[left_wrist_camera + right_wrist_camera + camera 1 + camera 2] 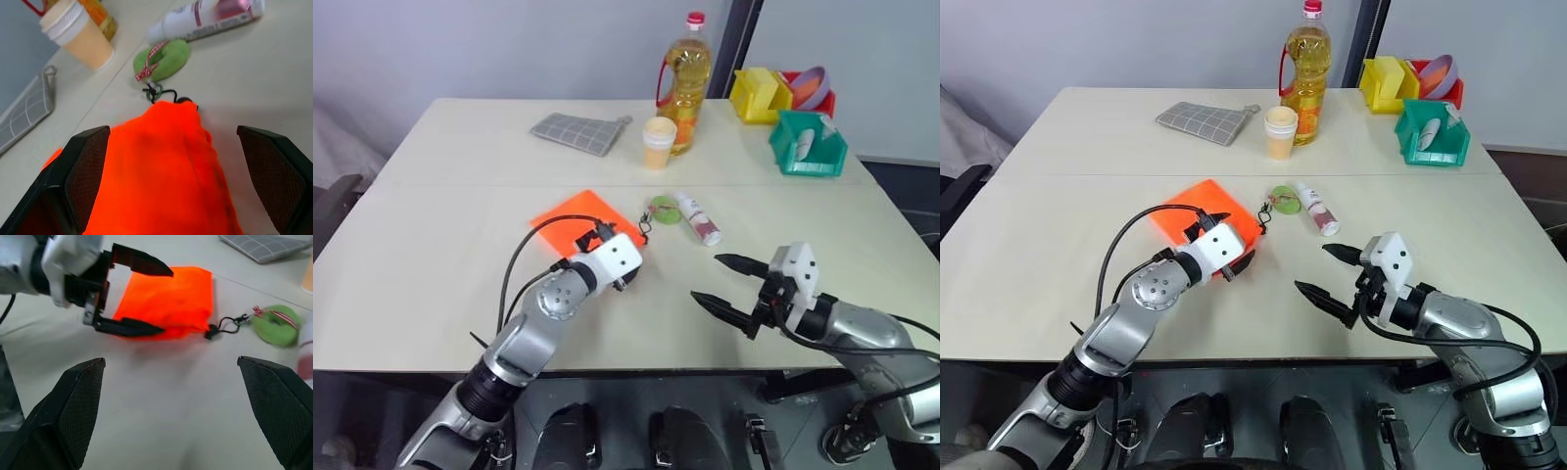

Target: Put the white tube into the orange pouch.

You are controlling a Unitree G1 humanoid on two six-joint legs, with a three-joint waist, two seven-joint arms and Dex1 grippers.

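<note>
Lying beside the green tag (663, 211), white tube (697, 217) faces both claws spread.

Left gripper (607, 235) and its wrist cover the near part of the orange pouch (570, 217) in head views. Left wrist view: pouch's near end runs off the frame edge; white tube (208, 18) cut off at the edge, label text too blurred to read; paper cup (78, 34) and grey checked cloth (24, 110) partly cropped. Right wrist view: green tag (275, 324) blurred, tube a smear at the edge.
</note>
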